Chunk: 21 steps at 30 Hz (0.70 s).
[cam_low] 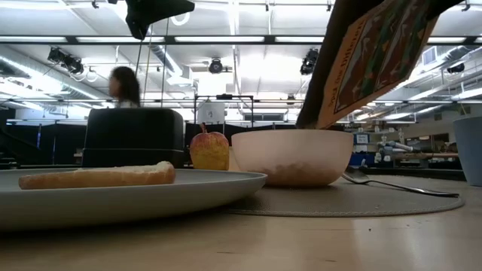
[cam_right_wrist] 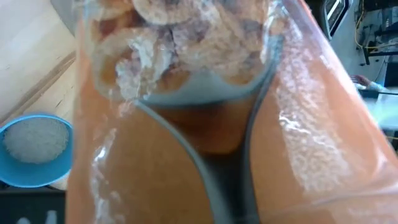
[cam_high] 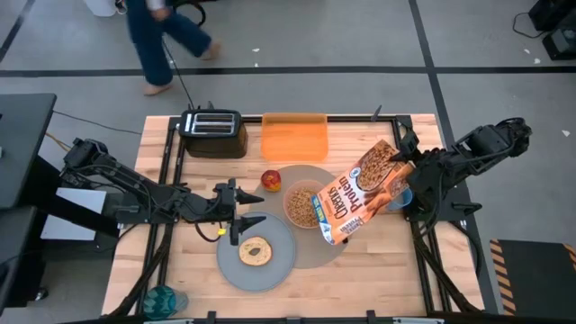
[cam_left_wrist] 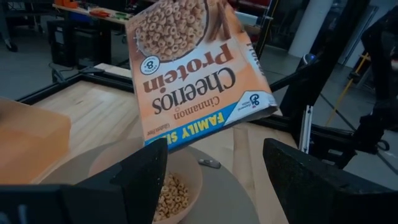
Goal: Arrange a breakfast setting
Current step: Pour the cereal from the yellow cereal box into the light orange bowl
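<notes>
A Cheerios cereal box (cam_high: 360,191) hangs tilted over the translucent pink bowl (cam_high: 303,206), which holds cereal and sits on the round placemat (cam_high: 317,252). My right gripper (cam_high: 399,185) is shut on the box. The red apple (cam_high: 271,179) stands at the mat's far left. The bagel (cam_high: 256,251) lies on the grey plate (cam_high: 273,273), whose edge overlaps the mat. The spoon (cam_low: 399,184) lies on the mat to the right of the bowl. The blue cup (cam_right_wrist: 34,149) stands on the table under my right gripper. My left gripper (cam_high: 236,216) is open and empty by the plate's far edge. My right gripper holds the cereal box at its raised end (cam_high: 387,169), coming from the table's right. One finger shows over the box's printed front and the box hides the other, so the box is pinched between them. The box is lifted clear and slants down to the left, its lower end (cam_left_wrist: 211,121) above the bowl.
A black toaster (cam_high: 213,132) and an orange board (cam_high: 294,137) stand at the table's far edge. A teal object (cam_high: 162,301) lies at the near left corner. A person (cam_high: 166,40) walks on the floor beyond the table.
</notes>
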Each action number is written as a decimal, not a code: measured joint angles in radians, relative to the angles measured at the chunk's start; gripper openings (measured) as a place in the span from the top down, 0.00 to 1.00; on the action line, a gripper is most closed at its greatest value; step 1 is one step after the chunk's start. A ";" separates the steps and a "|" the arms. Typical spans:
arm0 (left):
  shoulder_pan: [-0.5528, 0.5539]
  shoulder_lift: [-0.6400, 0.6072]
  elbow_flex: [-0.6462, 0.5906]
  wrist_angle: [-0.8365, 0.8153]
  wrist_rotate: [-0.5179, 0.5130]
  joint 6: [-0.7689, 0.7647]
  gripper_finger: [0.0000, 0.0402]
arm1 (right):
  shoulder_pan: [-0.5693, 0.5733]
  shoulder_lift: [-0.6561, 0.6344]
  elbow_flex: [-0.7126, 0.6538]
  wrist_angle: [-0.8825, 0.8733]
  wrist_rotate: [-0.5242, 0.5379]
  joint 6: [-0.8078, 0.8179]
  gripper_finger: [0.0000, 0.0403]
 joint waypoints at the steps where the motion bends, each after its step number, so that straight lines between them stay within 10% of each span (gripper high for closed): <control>1: 0.000 0.000 0.000 0.009 0.000 0.000 0.32 | -0.006 -0.004 0.000 0.001 0.002 0.004 0.48; 21: -0.001 0.000 0.000 0.060 0.000 0.025 0.32 | -0.076 -0.051 -0.002 0.004 -0.083 0.022 0.48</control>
